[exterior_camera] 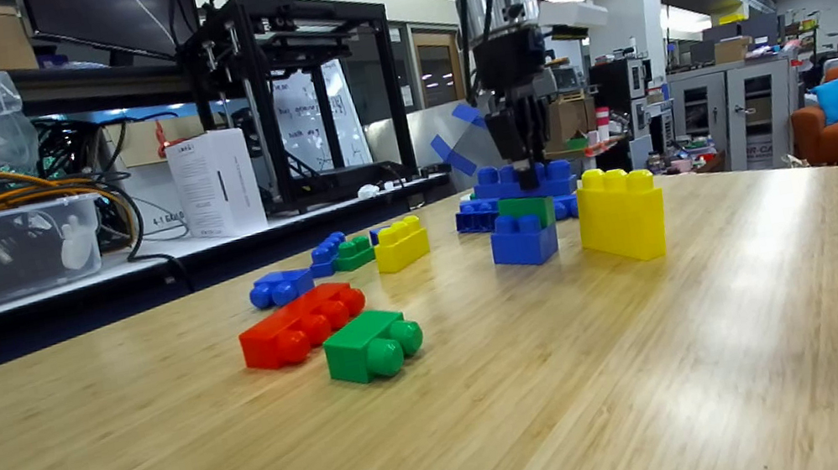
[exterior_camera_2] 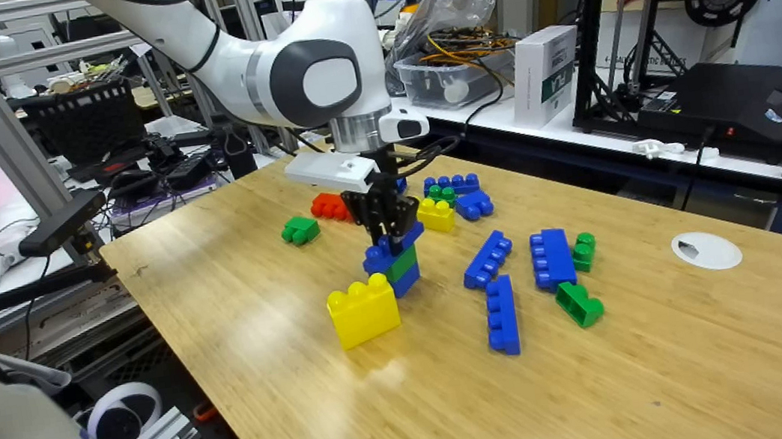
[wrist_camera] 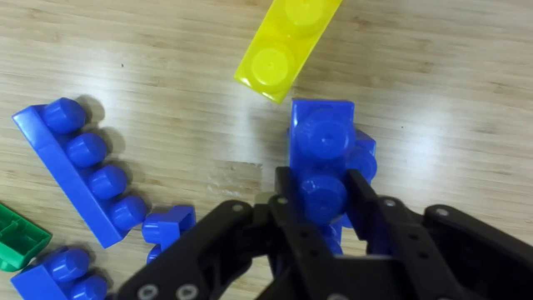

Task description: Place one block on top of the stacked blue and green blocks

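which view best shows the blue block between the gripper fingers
The wrist view: it looks down on the blue block, showing the fingers of the gripper on both sides, though the gripper hides part of the block. Both exterior views show it more from the side, above the stack's green block, with fingers covering some.

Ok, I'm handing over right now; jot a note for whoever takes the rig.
Gripper: closed on the top blue block.
Where: that block is over the green block, which sits on the bottom blue block; the tall yellow block stands beside them.
Done: block grasped and brought over the green one.
Left: check it's seated (I can't tell), press if needed, then release and back off.
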